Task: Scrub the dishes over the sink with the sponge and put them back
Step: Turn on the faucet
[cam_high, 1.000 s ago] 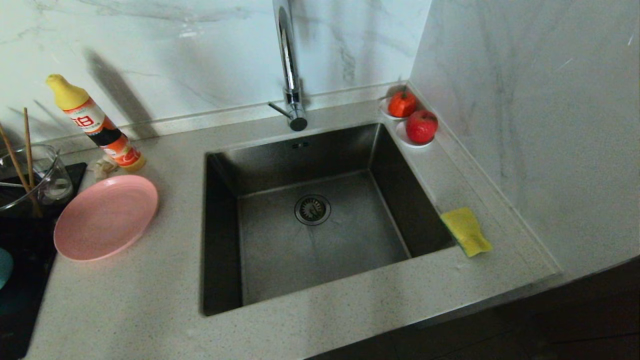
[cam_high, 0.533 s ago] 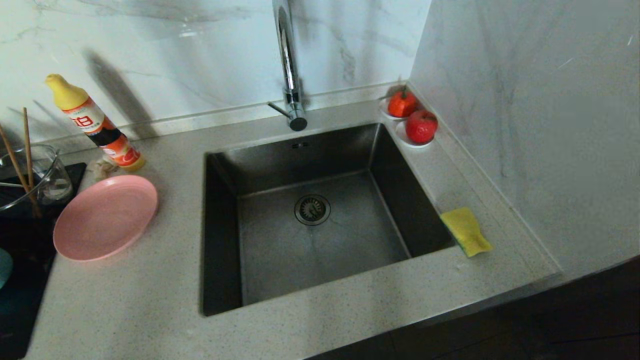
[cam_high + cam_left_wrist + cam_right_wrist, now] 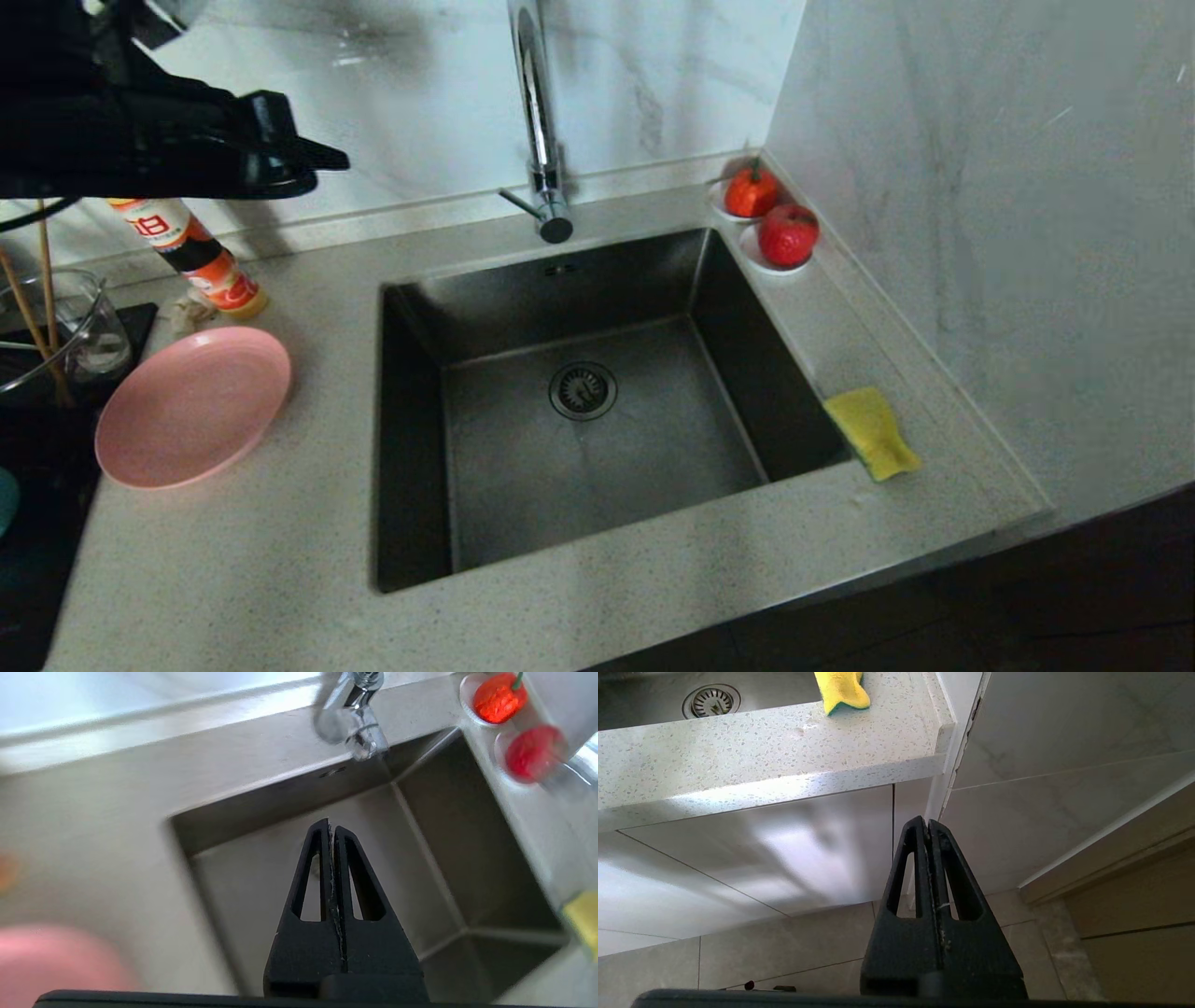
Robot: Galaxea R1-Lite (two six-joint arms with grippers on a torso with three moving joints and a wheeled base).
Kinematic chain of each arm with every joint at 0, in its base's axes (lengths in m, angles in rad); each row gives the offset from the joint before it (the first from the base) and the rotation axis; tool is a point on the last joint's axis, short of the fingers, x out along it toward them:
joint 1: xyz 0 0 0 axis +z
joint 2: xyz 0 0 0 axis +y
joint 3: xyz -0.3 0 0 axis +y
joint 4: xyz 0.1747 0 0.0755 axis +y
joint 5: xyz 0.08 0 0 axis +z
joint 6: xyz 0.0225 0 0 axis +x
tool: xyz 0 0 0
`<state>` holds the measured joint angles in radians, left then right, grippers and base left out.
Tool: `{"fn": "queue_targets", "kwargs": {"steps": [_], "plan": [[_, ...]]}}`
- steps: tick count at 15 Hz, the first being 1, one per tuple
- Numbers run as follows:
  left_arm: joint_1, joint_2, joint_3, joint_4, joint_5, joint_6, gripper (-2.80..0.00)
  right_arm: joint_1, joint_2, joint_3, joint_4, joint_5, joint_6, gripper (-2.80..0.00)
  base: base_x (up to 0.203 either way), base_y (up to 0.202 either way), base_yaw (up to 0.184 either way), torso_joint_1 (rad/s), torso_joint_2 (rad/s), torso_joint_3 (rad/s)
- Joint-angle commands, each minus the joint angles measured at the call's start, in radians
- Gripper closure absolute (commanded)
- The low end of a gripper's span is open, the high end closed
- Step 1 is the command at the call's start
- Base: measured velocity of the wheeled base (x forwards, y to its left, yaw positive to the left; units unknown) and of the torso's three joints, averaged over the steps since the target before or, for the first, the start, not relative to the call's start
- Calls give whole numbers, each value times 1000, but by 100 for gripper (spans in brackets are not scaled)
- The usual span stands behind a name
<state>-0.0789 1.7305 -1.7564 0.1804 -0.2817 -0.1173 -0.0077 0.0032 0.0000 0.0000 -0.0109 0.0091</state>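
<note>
Left tool [image 3: 327, 161] pressed together, empty, above a red-lettered, otherwise unreadable bottle [image 3: 191, 257] beside the pink plate [image 3: 191, 408].

Pink plate [image 3: 191, 408], yellow sponge [image 3: 870, 431], dark steel sink [image 3: 597, 448], speckled grey counter [image 3: 233, 560]

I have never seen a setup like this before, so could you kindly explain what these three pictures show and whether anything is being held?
It is a two-armed robot at a kitchen counter. One camera looks down from its head; one sits on each wrist. The left gripper is raised above the counter, shut and empty. The right gripper hangs below the counter edge, also shut and empty. On the counter lie a pink plate left of the sink and a yellow sponge on its right.
</note>
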Motion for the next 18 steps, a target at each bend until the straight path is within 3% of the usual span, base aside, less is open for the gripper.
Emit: {"fn": "queue_targets", "kwargs": {"steps": [1,3,5,6,13,16,18], "plan": [[-20,273,-153,-15,-24,-82,0,0,0,0,0,0,0,0,0,0,0,0,0,0],[-28,351,-177,-151,-69,-164,0,0,0,0,-2,0,0,0,0,0,0,0,0,0],[-32,390,-182,-276,-100,-295,0,0,1,0,-1,0,0,0,0,0,0,0,0,0],[-32,408,-182,-327,-119,-319,0,0,0,0,0,0,0,0,0,0,0,0,0,0],[-32,494,-183,-512,-143,-402,0,0,0,0,0,0,0,0,0,0,0,0,0,0],[-32,494,-184,-553,-198,-460,0,0,0,0,0,0,0,0,0,0,0,0,0,0],[-32,495,-184,-573,-200,-475,0,0,0,0,0,0,0,0,0,0,0,0,0,0]]}}
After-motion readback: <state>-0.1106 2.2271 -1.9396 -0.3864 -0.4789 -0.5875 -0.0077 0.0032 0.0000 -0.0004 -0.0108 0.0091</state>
